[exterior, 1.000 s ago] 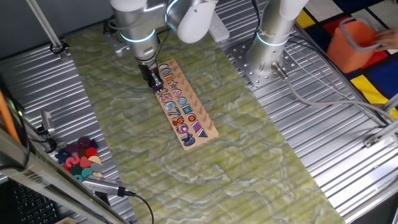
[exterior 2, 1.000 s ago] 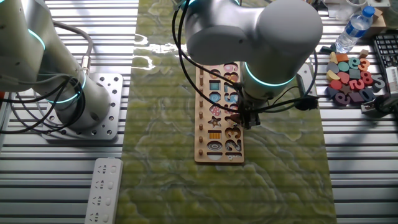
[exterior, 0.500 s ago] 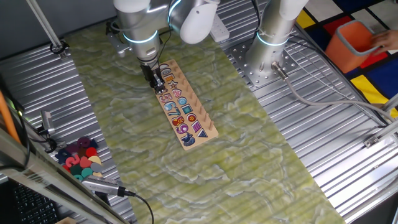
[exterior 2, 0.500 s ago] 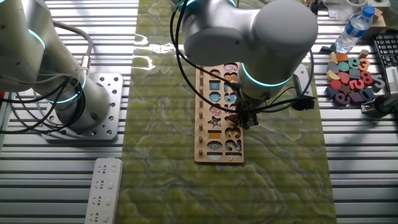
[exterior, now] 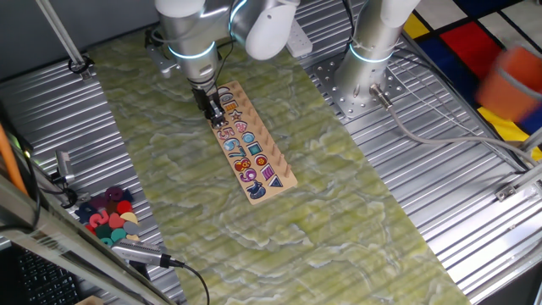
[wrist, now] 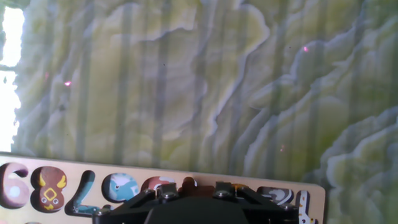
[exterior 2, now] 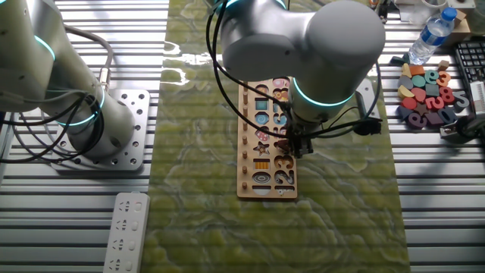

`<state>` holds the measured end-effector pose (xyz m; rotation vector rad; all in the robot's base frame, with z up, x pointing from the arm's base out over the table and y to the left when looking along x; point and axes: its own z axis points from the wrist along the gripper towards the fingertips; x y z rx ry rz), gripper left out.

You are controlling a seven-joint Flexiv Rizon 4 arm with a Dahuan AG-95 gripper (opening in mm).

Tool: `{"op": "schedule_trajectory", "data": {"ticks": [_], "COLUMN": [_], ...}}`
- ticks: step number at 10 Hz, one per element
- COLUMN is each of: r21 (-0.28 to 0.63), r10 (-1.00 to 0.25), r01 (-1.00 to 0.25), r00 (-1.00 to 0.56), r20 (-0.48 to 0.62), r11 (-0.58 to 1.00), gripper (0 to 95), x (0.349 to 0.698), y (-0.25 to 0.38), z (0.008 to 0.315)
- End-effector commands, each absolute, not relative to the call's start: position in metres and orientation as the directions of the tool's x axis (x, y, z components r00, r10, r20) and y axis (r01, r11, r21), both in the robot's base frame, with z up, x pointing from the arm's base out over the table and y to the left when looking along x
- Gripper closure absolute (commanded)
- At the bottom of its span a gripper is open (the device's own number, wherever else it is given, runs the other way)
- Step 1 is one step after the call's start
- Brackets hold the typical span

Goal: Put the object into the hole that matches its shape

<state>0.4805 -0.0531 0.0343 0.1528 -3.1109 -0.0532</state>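
My gripper hangs low over the far end of the wooden puzzle board, by its row of number pieces. It also shows in the other fixed view, above the board. In the hand view a small dark red-brown piece sits between the fingers, just above the board. The jaws stand shut on it. Whether the piece touches the board is hidden by the hand. The board holds several coloured numbers and shapes.
A heap of pink, teal and yellow pieces lies off the mat, also in the other fixed view. A second arm's base stands on a metal plate. A power strip, a water bottle and a blurred orange container sit around.
My gripper has shifted only slightly over the board, still holding the piece. The orange container at the far right has moved and is now blurred.
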Motion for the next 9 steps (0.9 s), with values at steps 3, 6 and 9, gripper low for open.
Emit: {"op": "schedule_trajectory", "data": {"ticks": [3,6,9], "r21": [0.034,0.035,0.035], "r10": [-0.100,-0.102,-0.105], "r01": [-0.099,-0.101,-0.104], "r00": [-0.995,-0.994,-0.994], "r20": [0.024,0.024,0.024], "r11": [0.994,0.994,0.994], "gripper": [95.0,95.0,95.0], "x": [0.4780,0.4765,0.4757], "y": [-0.0550,-0.0552,-0.0547], "z": [0.0318,0.0300,0.0279]}}
